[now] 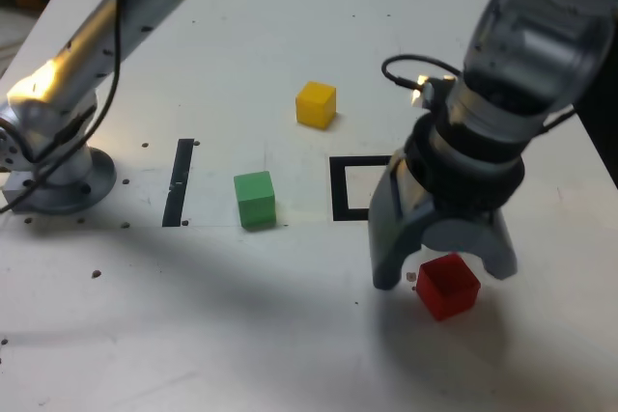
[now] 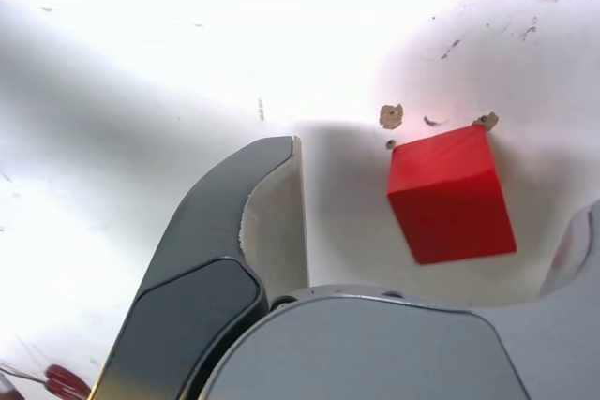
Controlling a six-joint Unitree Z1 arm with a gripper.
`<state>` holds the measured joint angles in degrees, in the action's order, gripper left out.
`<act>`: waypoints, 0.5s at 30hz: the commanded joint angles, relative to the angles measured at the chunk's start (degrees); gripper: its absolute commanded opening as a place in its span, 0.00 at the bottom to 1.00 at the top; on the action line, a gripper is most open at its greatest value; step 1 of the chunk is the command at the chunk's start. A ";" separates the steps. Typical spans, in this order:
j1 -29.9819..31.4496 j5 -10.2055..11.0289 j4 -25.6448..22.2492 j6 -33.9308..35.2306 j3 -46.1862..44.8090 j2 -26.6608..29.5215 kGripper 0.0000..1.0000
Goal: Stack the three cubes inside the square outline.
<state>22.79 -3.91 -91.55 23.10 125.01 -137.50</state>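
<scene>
- The gripper [image 1: 442, 275] points down at the table [image 1: 290, 335] with its jaws spread wide and nothing clamped between them.
- The red cube [image 1: 447, 286] lies flat on the table in the gap between the jaws, nearer one finger than the other in the wrist view [image 2: 450, 192]; no contact shows.
- The square outline [image 1: 350, 188] lies just beyond the gripper, partly hidden behind it — empty as far as can be seen.
- Further out on the exterior view's left sit the green cube [image 1: 255, 199] and, past it, the yellow cube [image 1: 316, 104], each alone on the table.
- Judged step: reaching for the first cube — no stacking has begun.
- Next move calls for settling lower and centring, then closing squarely on the red cube's faces.
</scene>
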 commanded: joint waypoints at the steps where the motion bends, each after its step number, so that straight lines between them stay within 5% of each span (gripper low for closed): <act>1: -0.28 -0.40 -0.83 0.23 0.90 -1.42 0.97; 9: -0.97 -1.28 -1.00 0.27 3.16 -3.52 0.90; 15: -1.37 -1.80 -1.23 0.08 3.96 -4.23 0.61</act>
<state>21.55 -5.59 -91.94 23.30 128.44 -141.28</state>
